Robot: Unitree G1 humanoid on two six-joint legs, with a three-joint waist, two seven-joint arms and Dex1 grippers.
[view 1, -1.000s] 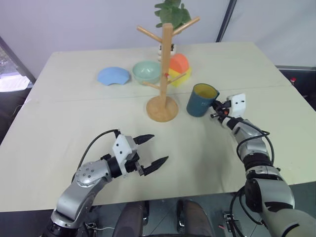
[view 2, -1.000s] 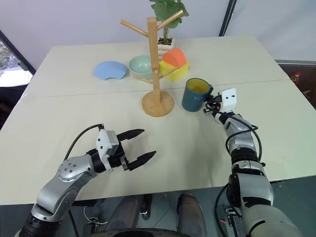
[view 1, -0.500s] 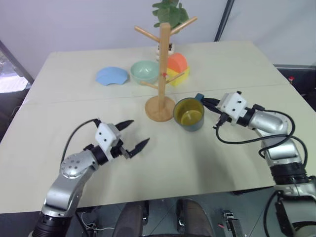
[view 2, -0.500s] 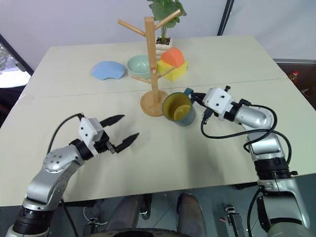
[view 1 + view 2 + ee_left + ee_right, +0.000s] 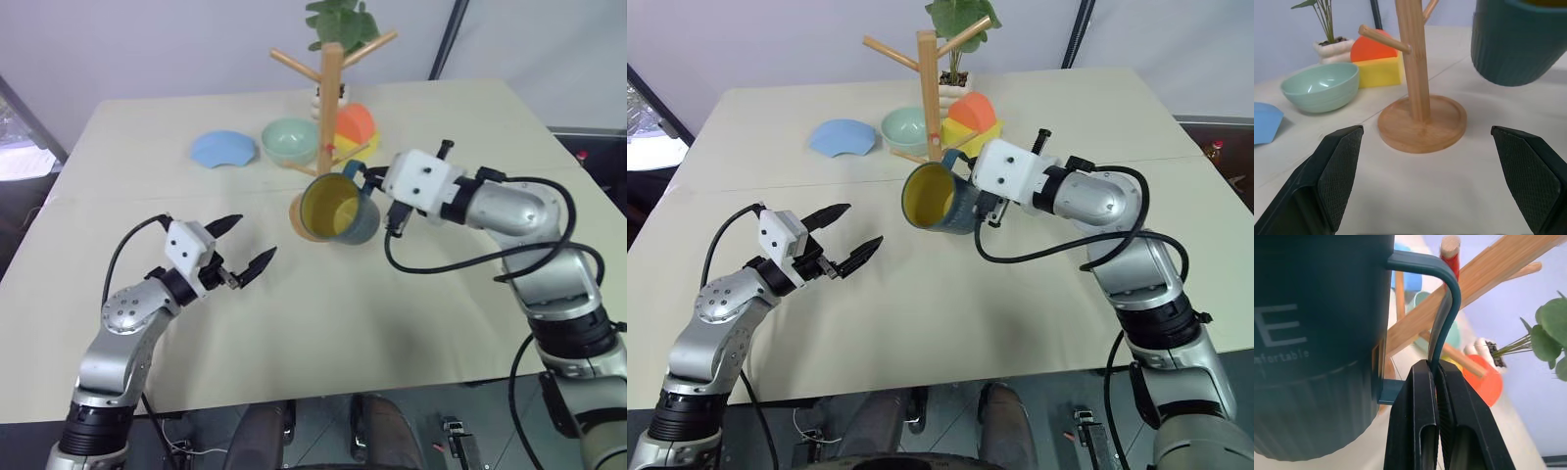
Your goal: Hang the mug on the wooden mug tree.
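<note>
One dark teal cylindrical mug (image 5: 339, 209), yellow inside, empty, pale lettering partly readable "E", "omfortable"; right gripper (image 5: 1436, 377) pinches its handle; left gripper (image 5: 242, 252) spread, empty.

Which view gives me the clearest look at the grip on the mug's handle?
The right wrist view: the right gripper is shut on the mug handle's thin loop. The eye views show the tilted mug's yellow inside, handle partly hidden. The left wrist view shows its outer side.

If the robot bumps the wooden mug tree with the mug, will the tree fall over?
Probably not from a soft bump: the wooden mug tree stands on a wide round base. A hard knock high up could tip it, since the pole is tall and thin. The mug hangs tilted from the right gripper, pinched only by its handle, so it might swing.
</note>
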